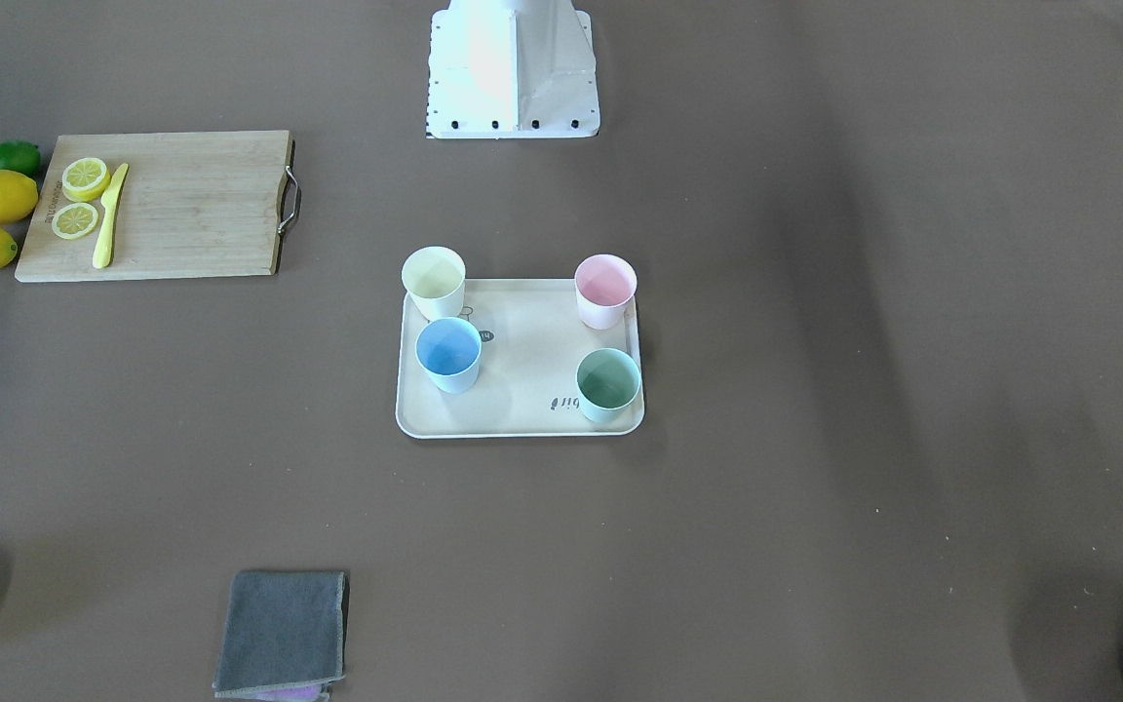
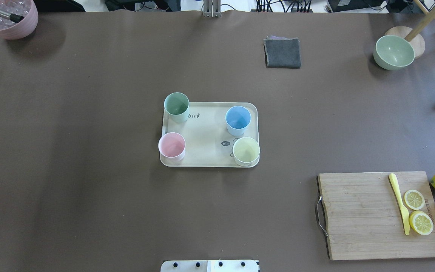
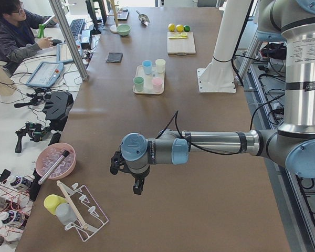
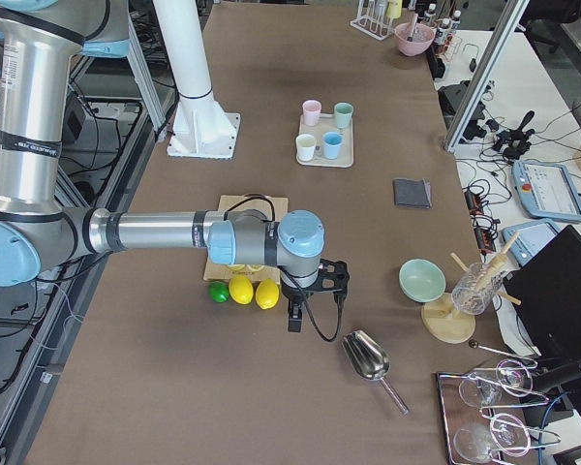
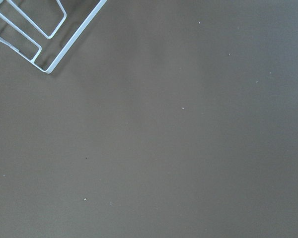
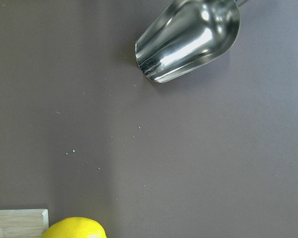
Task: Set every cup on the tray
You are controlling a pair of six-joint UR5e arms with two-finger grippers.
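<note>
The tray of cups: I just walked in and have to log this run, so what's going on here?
Nothing is being handled. The yellow cup, pink cup, green cup and blue cup stand upright on the tray, one near each corner. The left claw hangs over bare table by a wire rack; the right claw hangs near the lemons and a metal scoop. Both are far from the tray.

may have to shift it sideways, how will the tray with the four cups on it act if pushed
The tray looks flat and stiff, so it would probably slide without bending. The blue cup looks empty and light, stands upright, and might tip under a jerky push. The pink cup sits by the rim, which may hold it.
</note>
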